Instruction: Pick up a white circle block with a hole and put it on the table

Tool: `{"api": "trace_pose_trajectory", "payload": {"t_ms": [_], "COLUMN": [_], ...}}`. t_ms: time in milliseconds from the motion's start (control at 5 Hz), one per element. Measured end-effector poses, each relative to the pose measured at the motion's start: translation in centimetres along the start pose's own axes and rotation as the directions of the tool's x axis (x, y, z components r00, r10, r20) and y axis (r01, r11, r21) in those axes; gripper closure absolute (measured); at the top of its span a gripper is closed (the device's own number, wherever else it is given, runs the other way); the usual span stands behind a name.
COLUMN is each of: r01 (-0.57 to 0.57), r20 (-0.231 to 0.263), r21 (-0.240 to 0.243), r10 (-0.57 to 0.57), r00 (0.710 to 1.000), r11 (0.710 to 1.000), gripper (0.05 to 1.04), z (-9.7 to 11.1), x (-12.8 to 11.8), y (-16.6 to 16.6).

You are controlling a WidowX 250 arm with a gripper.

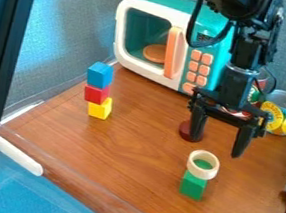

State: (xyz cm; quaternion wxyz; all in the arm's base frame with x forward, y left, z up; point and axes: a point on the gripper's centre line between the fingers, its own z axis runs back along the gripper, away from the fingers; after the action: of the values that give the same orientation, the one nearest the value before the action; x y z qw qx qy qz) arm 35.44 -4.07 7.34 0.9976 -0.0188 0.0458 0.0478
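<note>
While the white ring [201, 175] sat on the green block [192, 187] | I saw the gripper [217, 145] spread, empty | lift and placement on the counter [132, 152] remained

White ring [211, 173], green block [193, 186], teal-and-white microwave [145, 4], brown table [125, 151]

Blue-gray partitions [68, 37] w/ brn wood tbl [132, 152]

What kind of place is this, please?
Probably a play kitchen set up in an office: a toy microwave, a can and a fabric partition show it.
</note>
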Motion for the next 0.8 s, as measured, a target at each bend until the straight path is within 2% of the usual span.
{"api": "trace_pose_trajectory", "payload": {"t_ms": [800], "r01": [-0.016], "r20": [-0.118], "r21": [-0.001], "r10": [0.016], "r00": [0.993], "r11": [1.000], "gripper": [0.083], "z": [-3.1], "x": [-0.9], "y": [-0.1]}}
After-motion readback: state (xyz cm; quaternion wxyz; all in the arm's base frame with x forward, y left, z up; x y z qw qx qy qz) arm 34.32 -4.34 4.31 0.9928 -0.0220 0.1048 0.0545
